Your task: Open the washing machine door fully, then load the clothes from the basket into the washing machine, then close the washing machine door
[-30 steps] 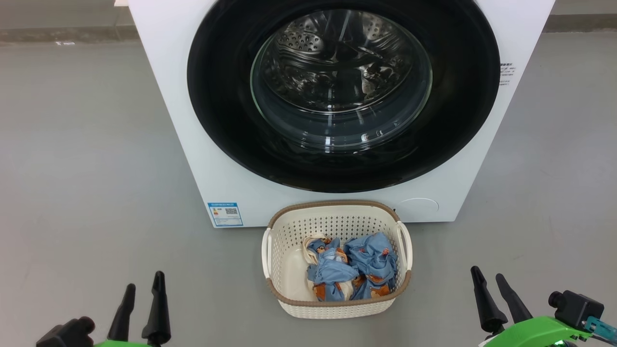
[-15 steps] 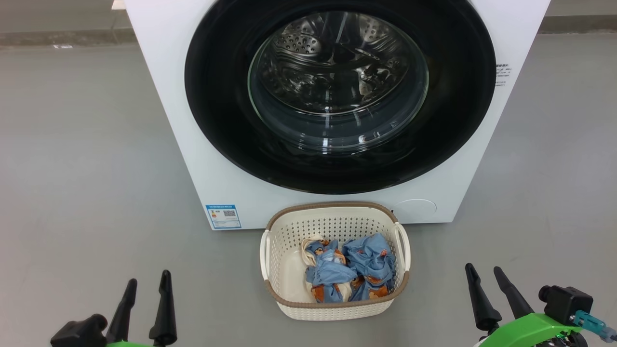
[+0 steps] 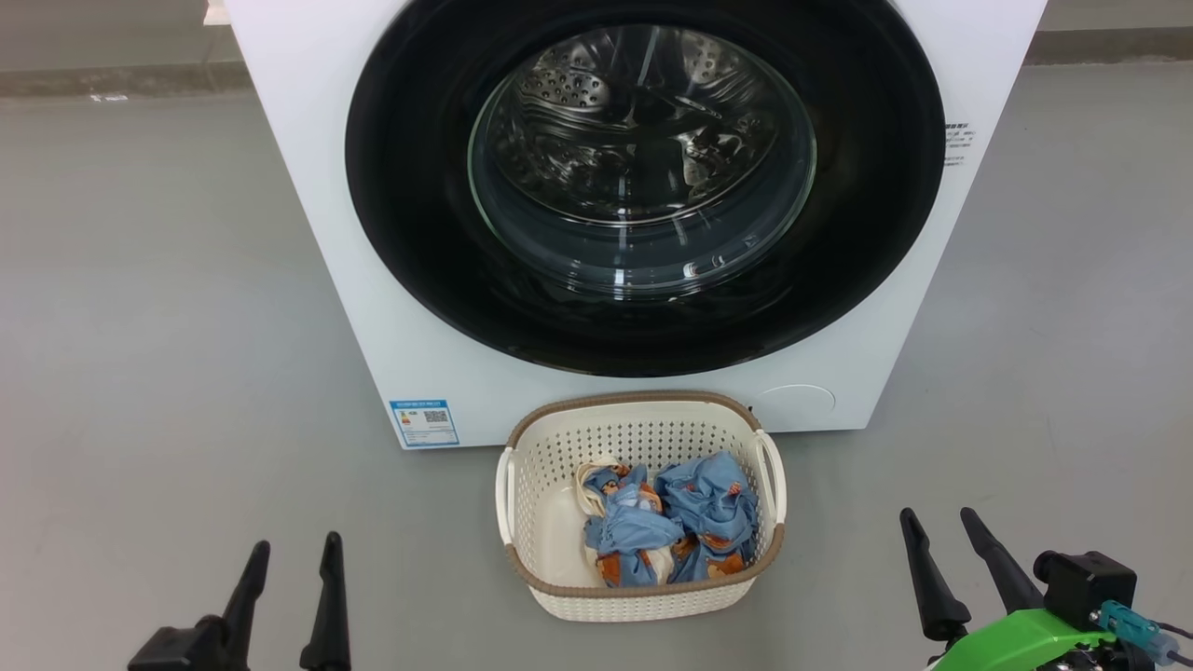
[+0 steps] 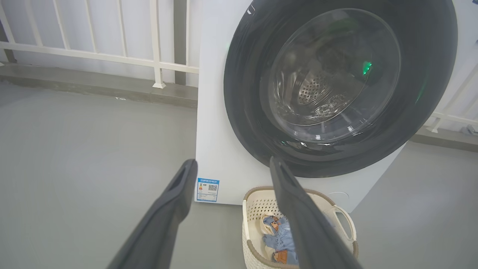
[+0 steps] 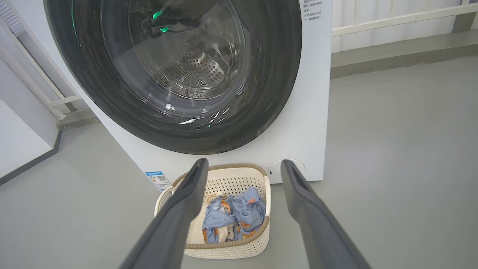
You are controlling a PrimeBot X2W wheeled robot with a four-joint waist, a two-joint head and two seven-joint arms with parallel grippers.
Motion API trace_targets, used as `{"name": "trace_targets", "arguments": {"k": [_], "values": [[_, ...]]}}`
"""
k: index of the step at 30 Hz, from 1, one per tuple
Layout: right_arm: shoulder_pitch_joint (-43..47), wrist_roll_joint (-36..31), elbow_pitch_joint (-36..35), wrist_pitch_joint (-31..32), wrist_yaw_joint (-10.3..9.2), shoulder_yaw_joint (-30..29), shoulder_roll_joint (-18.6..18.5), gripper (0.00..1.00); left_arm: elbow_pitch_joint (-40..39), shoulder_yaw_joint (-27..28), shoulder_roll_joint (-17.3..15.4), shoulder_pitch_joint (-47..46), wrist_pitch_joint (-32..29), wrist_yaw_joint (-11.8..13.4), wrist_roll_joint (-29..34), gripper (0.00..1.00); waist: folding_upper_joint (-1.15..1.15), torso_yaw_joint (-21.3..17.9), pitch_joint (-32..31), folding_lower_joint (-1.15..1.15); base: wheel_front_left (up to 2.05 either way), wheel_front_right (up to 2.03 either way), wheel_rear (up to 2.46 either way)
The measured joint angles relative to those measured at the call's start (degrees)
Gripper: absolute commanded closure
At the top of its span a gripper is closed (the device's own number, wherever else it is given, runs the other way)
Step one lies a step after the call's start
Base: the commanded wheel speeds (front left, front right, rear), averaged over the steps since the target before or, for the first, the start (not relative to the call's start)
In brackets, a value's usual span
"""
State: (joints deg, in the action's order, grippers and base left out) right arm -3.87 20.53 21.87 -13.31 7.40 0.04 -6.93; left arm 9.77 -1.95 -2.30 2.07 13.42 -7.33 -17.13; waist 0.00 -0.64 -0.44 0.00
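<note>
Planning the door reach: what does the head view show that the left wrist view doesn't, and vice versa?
Head view: the right gripper, open, right of the basket. Left wrist view: the bars of a white railing behind the machine. Both: the left gripper, open; the door, shut; clothes in the basket; a blue label.

The washing machine (image 3: 438, 368) is plain white with a small blue label (image 3: 424, 423), and the washing machine door (image 3: 410, 205) is glossy black around clear glass, behind which the silvery drum (image 3: 573, 89) is dotted with holes. The basket (image 3: 643, 431) is cream with rows of tiny perforations and a brown woven-look rim; the clothes (image 3: 713, 499) are light blue printed with small orange-brown figures, with cream-white patches. The floor (image 3: 140, 326) is even grey, and the left gripper (image 3: 295, 542) and right gripper (image 3: 938, 514) have black fingers, the right one on a bright green mount (image 3: 1016, 638).
</note>
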Motion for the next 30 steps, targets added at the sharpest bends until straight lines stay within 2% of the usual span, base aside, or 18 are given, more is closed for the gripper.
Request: {"name": "trace_targets", "arguments": {"k": [7, 22, 30], "values": [[-0.05, -3.79, -0.23, -0.94, 0.00, -0.03, -0.03, 0.00, 0.18, -0.90, -0.20, 0.30, 0.81, -0.02, 3.39, 0.00, 0.00, -0.04, 0.20, 0.00, 0.00, 0.00, 0.00], [-0.18, -3.79, -0.36, -0.96, 0.00, -0.55, 0.02, 0.00, 1.60, -0.20, -0.52, 0.29, 0.98, -0.05, 3.24, 0.00, 0.00, -0.26, 0.44, 0.00, 0.00, 0.00, 0.00], [-0.18, -3.79, -0.54, -0.96, 0.00, -0.79, 0.02, 0.00, 1.59, 0.25, -0.55, 0.27, 0.99, -0.05, 5.58, 0.00, 0.00, -0.34, 0.55, 0.00, 0.09, 0.09, -0.18]]}}
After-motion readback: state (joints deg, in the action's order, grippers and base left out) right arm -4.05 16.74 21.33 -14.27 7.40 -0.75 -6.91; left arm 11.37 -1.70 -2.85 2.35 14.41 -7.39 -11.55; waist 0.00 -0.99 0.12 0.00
